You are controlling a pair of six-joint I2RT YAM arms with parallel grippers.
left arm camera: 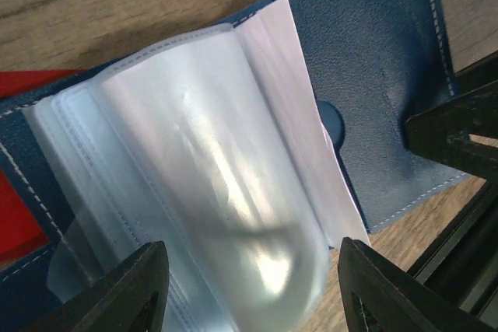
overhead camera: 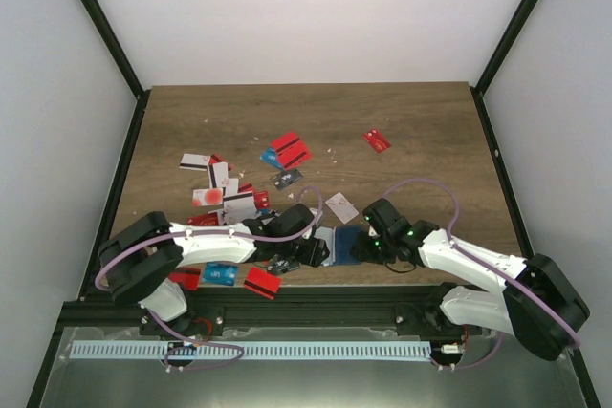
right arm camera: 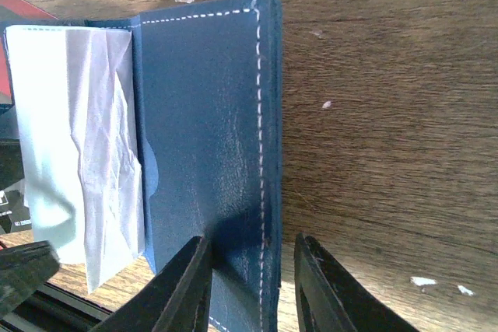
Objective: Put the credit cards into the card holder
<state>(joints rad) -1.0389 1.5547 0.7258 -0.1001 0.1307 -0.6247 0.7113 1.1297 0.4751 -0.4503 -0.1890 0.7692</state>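
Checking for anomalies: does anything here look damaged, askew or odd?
A creased white paper sheet sits inside the open navy-blue folding card holder. Thin red, white and blue plastic credit cards lie strewn, some overlapping, across the brown wooden table.

card holder [overhead camera: 342, 244]: apparently open, near edge | credit cards [overhead camera: 290, 150]: scattered left on table [overhead camera: 411, 121]

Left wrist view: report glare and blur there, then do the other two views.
Left wrist: strong glare on the holder's clear sleeves, left fingers soft. Right wrist: stitching sharp, dark shadow between the right fingers. Top: even light, cards tiny.
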